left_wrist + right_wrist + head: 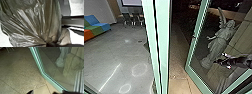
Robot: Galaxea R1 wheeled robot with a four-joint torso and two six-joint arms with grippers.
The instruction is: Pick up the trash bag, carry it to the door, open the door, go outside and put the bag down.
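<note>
Many tight creases run across the trash bag (28, 22) in the left wrist view and draw together at its gathered neck (50, 40), where the left gripper (50, 44) looks to be pinching the plastic. That bunched neck is the right place to hold: several layers lie together there and should share the pull, while the smooth, glossy side would likely slip or tear if nipped alone. The film is grey, thin and soft, so I expect it to sag, swing and change shape with every turn; what is inside, and so how heavy it is, I cannot tell, though the body looks roomy rather than flat. A swing could brush the bag on the green upright (162, 45) or the glass door (194, 46), which stands open onto pale paving (180, 83), so slow, even carrying suits it. The right gripper (219, 61) shows against the door's glass in the head view; whether it is spread or pressed together, I cannot tell. Set down, the bag should slump softly, so it wants lowering before release.
</note>
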